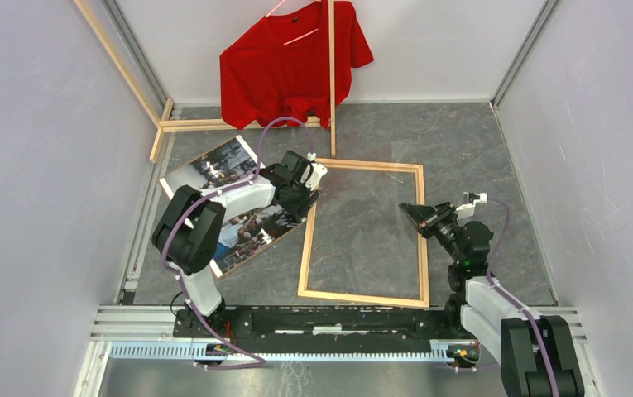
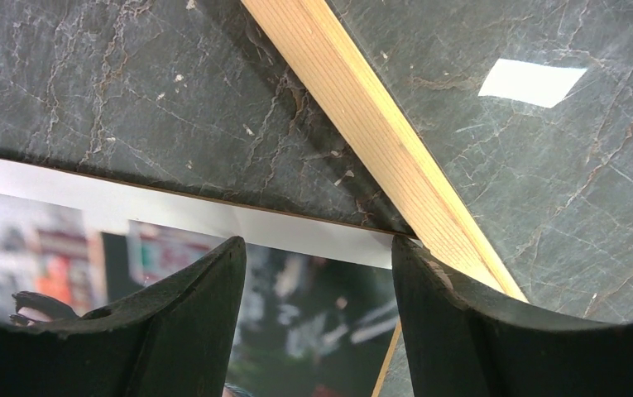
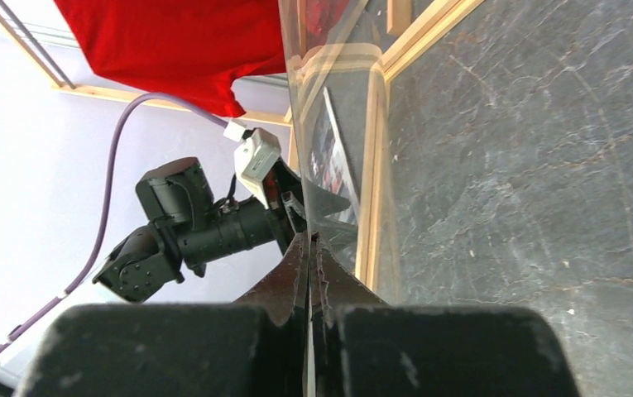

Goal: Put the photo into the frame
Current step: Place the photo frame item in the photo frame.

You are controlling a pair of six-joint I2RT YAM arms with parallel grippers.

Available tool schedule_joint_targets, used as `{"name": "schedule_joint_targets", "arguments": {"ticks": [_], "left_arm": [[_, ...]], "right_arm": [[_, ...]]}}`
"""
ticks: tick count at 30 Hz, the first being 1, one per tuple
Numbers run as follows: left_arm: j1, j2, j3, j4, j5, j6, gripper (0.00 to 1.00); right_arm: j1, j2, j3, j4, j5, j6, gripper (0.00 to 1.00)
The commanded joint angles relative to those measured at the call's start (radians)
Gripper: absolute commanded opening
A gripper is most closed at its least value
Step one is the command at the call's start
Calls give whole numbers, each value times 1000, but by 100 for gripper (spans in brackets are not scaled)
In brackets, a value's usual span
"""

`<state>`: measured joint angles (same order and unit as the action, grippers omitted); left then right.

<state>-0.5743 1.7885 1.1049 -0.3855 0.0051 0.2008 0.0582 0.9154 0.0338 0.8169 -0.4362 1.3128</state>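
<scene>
The photo [image 1: 213, 165] lies face up at the table's left, partly under my left arm. The light-wood frame [image 1: 362, 296] lies flat at the centre. My left gripper [image 1: 306, 203] is open and empty, low over the photo's near-right corner [image 2: 313, 314], next to the frame's left strip [image 2: 379, 141]. My right gripper [image 1: 408, 209] is shut on the right edge of the clear pane [image 3: 329, 99] and holds that edge tilted up above the frame. In the right wrist view the fingers [image 3: 296, 273] pinch the thin sheet edge-on.
A red T-shirt [image 1: 292, 62] hangs at the back wall. Loose light-wood slats [image 1: 205, 124] lie at the back left, and one slat [image 1: 332, 74] stands upright behind the frame. White walls close in on both sides. A metal rail [image 1: 296, 347] runs along the near edge.
</scene>
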Motion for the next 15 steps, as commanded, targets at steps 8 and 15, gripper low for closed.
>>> {"name": "schedule_joint_targets", "arguments": {"ticks": [8,15], "left_arm": [[15,-39,0,10,21,26,72],[25,-44,-9,14,33,26,72]], "right_arm": [[48,-27,14,81,-24,83,0],[60,-46,20,75,-24,104,0]]}}
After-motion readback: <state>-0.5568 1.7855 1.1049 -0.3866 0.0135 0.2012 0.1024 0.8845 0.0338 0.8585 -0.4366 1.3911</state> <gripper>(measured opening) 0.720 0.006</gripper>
